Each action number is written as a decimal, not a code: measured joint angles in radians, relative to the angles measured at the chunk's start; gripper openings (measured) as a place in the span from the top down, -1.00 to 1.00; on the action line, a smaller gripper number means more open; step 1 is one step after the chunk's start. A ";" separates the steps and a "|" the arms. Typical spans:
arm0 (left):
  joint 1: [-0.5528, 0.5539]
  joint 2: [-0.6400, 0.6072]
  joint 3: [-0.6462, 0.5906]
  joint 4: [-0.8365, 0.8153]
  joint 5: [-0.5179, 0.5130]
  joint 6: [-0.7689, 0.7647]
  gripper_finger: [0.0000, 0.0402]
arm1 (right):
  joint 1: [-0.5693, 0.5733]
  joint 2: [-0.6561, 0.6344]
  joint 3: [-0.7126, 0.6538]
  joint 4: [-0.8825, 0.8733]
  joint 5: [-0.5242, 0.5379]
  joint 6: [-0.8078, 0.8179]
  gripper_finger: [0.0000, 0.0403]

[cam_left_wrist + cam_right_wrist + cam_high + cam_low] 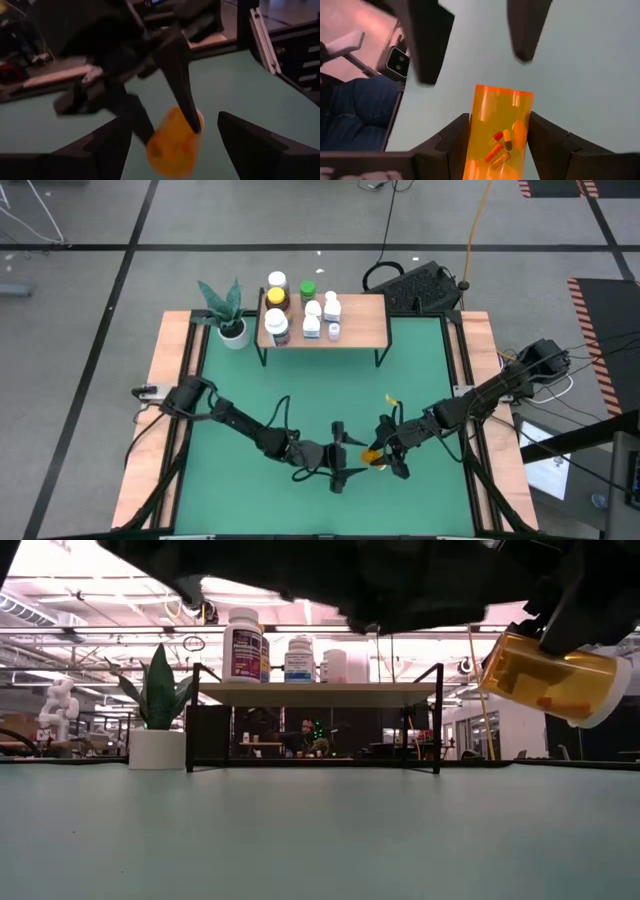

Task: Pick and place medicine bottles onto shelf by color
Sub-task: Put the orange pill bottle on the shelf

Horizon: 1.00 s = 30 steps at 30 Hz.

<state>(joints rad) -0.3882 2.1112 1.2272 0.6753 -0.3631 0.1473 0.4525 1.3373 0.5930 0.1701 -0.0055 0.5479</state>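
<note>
With my right gripper [385, 460] clamped on the orange bottle [501, 134], lifted at lower centre of the high view, and my left gripper [338, 453] spread wide beside it, I should keep grip firm and hold still for my left gripper to take the bottle.

floor [250, 220]: grey, smooth, crossed by dark tape lines; red/black hazard strips [600, 305] at the right side.
cables: orange cable [478, 220] and black cables running over the floor past the table's far edge.
black case [420, 288]: on the floor just beyond the table's far right corner.
table [420, 390]: green top, light-wood borders down left and right edges.
ceiling [90, 615]: open, long bright light strips, ducting.
room behind: desks, a seated person [305, 730] far back, white figure [58, 705] at left.
near side: a person's jeans-clad legs [357, 112] beside the table.
</note>
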 joint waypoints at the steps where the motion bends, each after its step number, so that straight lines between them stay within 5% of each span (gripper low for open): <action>1: -0.002 0.008 0.019 -0.009 0.000 0.010 -0.47 | 0.000 0.000 0.000 0.004 0.000 0.006 0.16; 12: -0.024 0.029 0.163 -0.185 0.000 0.036 -0.34 | 0.020 0.000 0.000 0.071 0.001 0.015 0.16; 30: -0.029 0.029 0.171 -0.208 -0.003 0.069 0.09 | 0.028 0.001 -0.001 0.204 0.030 -0.116 0.16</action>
<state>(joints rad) -0.4176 2.1403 1.3987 0.4675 -0.3664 0.2164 0.4801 1.3380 0.5922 0.3737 0.0244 0.4322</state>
